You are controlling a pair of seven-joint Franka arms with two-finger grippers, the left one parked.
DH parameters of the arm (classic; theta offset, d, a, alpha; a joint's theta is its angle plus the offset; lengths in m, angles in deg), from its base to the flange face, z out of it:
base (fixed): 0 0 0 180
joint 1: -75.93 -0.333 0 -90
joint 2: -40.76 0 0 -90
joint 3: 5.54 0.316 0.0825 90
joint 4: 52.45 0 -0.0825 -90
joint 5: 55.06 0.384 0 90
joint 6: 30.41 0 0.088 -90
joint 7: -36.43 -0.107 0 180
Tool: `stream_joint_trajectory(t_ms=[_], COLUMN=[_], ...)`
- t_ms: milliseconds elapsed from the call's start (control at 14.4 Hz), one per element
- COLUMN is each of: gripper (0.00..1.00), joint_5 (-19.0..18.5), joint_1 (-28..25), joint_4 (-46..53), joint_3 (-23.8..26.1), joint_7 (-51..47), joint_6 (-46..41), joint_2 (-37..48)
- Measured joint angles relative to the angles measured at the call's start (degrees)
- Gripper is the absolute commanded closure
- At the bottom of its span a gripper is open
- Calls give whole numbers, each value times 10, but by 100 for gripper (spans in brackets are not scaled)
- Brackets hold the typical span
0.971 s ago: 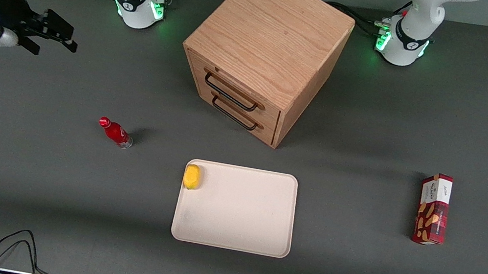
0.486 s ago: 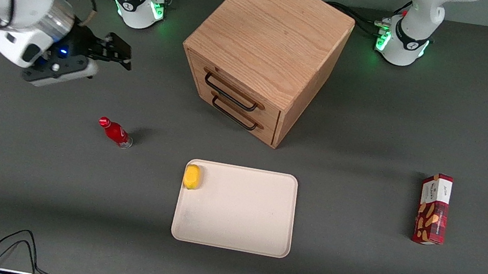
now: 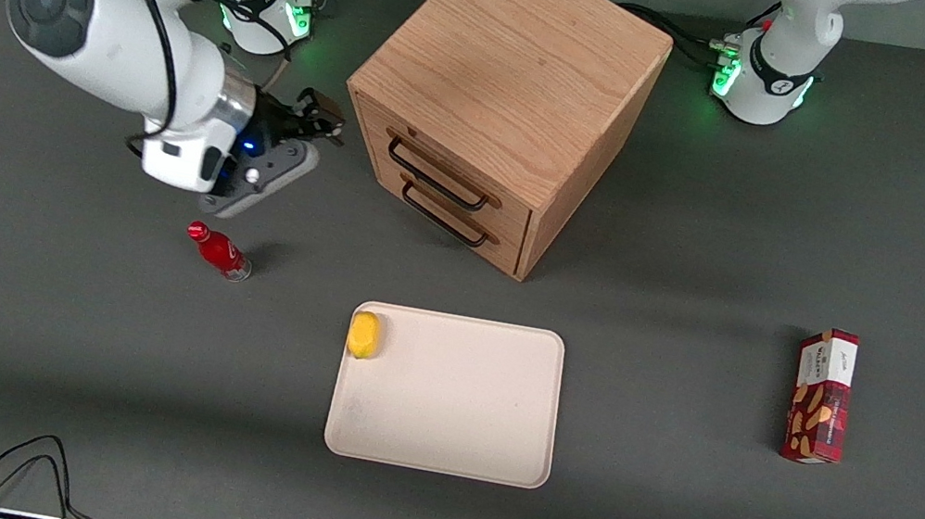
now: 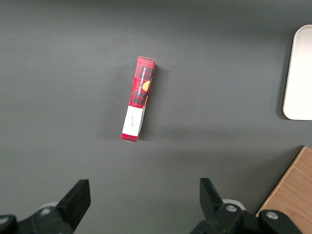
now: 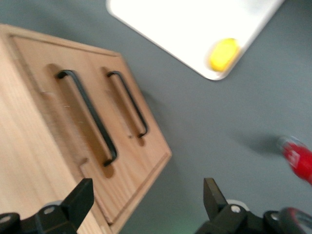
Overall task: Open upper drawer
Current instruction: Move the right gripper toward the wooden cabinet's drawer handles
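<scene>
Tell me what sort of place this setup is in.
Probably a robotics lab test bench: arms bolted to a grey mat-covered table, loose cables, and staged props: a wooden cabinet, tray, small red bottle. The gripper, open, hovers beside the upper drawer.

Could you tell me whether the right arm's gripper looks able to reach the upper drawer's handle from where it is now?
Probably yes. The gripper, fingers open, is beside the cabinet, close to the upper drawer, and nothing lies between it and the black handle. The red bottle stands nearer the front camera, out of the way.
</scene>
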Motion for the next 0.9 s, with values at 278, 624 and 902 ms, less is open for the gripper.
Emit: stream_joint_trajectory(t_ms=[278, 624, 902], gripper=[0, 0, 0], joint_5=[26, 27, 25], joint_1=[-17, -28, -35], joint_4=[24, 32, 32], joint_3=[7, 22, 34], joint_7=[78, 95, 101], joint_6=[7, 35, 75], joint_2=[-47, -67, -79])
